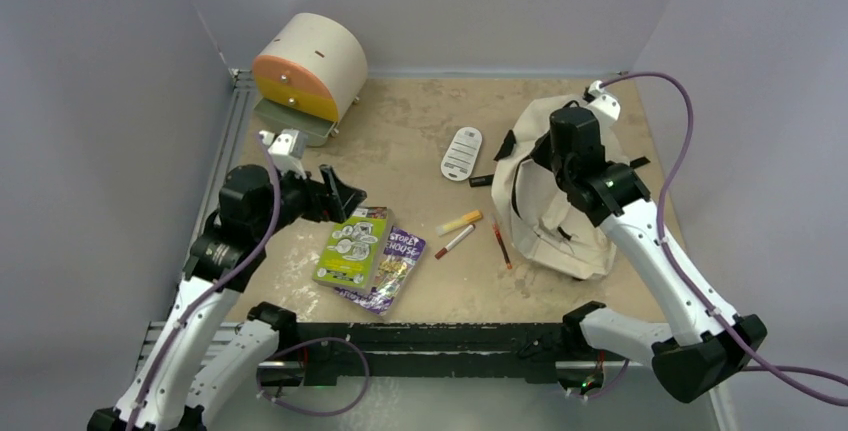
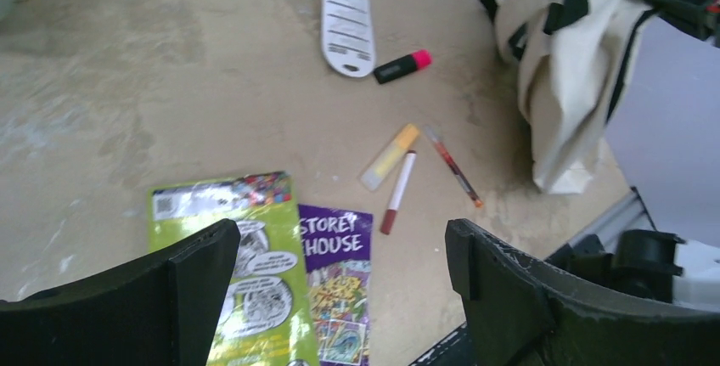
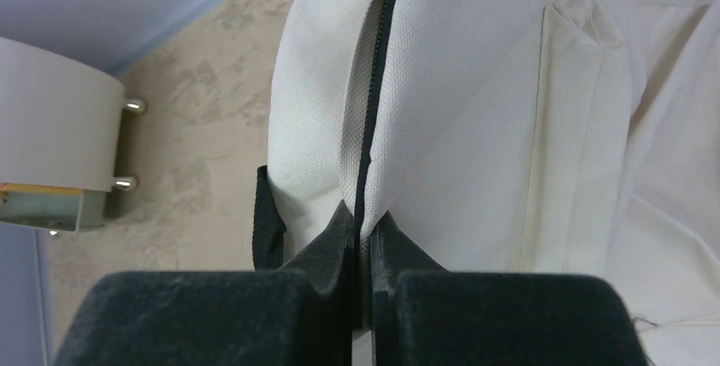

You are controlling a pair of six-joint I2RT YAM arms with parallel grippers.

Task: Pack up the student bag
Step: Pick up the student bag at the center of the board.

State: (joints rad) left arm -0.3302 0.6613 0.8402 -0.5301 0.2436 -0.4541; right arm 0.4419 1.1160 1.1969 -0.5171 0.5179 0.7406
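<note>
The right gripper (image 3: 365, 230) is clenched on the bag (image 3: 492, 111). Its jaws are pressed together over a raised fold of cream cloth, with the black zipper (image 3: 379, 60) running along the crest. The zipper's long line leads straight ahead from this gripper, away from the wrist. Any pull to open the bag would therefore likely go along that line, not sideways. Whether the gripper has the zipper's tab or only the cloth beside the teeth I cannot tell, because the pinch point is hidden.

The left gripper (image 2: 340, 243) hangs released, jaws spread wide, above two books (image 2: 255, 273) on the desk (image 2: 170, 86), with pens (image 2: 397, 192) just ahead of it. From there the bag lies ahead and to the right, well apart, so the right arm is plainly the nearer.
</note>
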